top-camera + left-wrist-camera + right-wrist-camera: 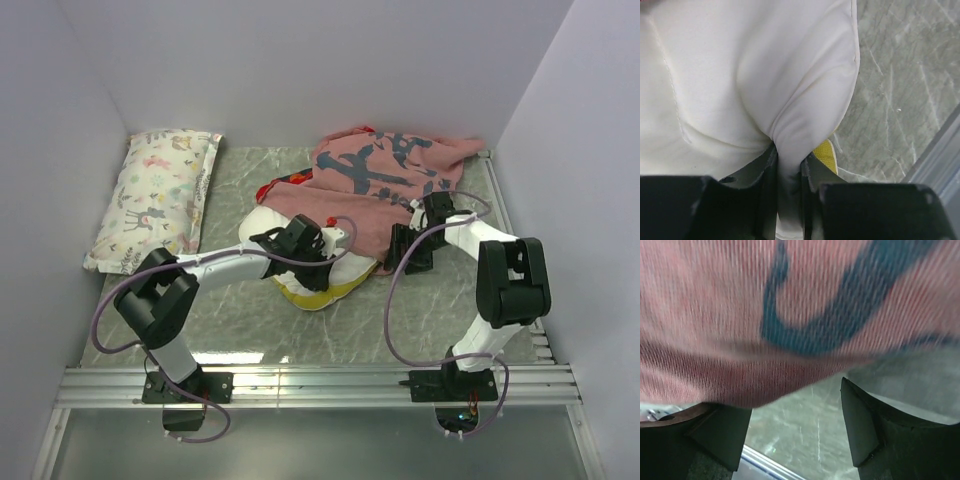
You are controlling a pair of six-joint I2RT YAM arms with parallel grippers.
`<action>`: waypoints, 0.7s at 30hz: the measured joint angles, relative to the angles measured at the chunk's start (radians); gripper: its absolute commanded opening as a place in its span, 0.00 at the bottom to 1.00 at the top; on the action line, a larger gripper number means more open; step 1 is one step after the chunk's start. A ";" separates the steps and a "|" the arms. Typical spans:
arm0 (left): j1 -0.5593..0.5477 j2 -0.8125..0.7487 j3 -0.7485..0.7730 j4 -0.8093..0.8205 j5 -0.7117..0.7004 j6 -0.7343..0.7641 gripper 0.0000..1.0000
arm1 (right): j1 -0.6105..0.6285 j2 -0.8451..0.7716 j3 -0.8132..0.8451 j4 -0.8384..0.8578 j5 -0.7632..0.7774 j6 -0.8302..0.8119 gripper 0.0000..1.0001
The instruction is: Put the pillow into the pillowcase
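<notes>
The cream pillow (268, 218) lies mid-table, its yellow edge band (318, 296) toward the front. Its far end is under the edge of the pillowcase (385, 175), which lies dull pink side up with dark calligraphy showing. My left gripper (305, 255) is shut on a pinched fold of the pillow (740, 75), next to the yellow band (826, 154); in the left wrist view the gripper (788, 155) has cream fabric squeezed between its jaws. My right gripper (405, 250) is open at the pillowcase's front edge. In the right wrist view the pillowcase (790, 315) hangs just ahead of the gripper (795, 410), draped over the left fingertip.
A white animal-print pillow (160, 195) lies at the far left against the wall. White walls close in the left, back and right. An aluminium rail (320, 385) runs along the near edge, with marbled grey tabletop (350, 330) in front of the pillow.
</notes>
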 measured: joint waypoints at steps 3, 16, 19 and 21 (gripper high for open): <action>0.020 0.000 0.006 -0.005 0.040 -0.026 0.00 | 0.024 0.030 0.024 0.035 0.006 0.018 0.56; 0.261 -0.027 0.082 0.033 0.303 -0.330 0.00 | 0.174 -0.117 0.224 -0.116 -0.240 -0.164 0.00; 0.290 -0.045 0.128 0.080 0.340 -0.423 0.00 | 0.234 -0.146 0.386 -0.243 -0.309 -0.259 0.00; 0.301 -0.047 0.172 0.122 0.357 -0.491 0.00 | 0.276 -0.133 0.520 -0.333 -0.351 -0.314 0.00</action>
